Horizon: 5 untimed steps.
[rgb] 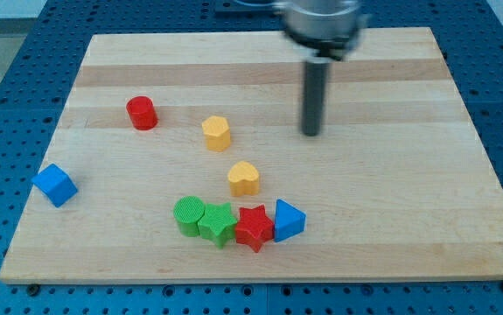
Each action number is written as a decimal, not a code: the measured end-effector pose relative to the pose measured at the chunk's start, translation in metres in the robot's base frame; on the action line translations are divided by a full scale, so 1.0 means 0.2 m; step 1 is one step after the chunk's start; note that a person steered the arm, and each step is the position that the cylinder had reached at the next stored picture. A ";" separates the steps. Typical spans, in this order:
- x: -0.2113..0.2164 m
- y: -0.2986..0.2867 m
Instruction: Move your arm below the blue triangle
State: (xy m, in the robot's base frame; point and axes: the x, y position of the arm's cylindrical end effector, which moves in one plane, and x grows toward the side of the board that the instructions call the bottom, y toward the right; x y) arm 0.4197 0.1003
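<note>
The blue triangle [289, 220] lies near the view's bottom, at the right end of a row of touching blocks. My tip [310, 133] rests on the board well above the blue triangle and slightly to its right, touching no block. The rod rises from it to the arm's grey end at the view's top.
A red star [254, 227], a green star [219, 224] and a green cylinder [189, 215] sit in a row left of the triangle. A yellow heart [244, 178], a yellow block [217, 133], a red cylinder [142, 113] and a blue cube [54, 185] lie apart on the wooden board [426, 219].
</note>
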 end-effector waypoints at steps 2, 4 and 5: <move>0.69 0.01; 0.94 -0.48; 0.90 -0.84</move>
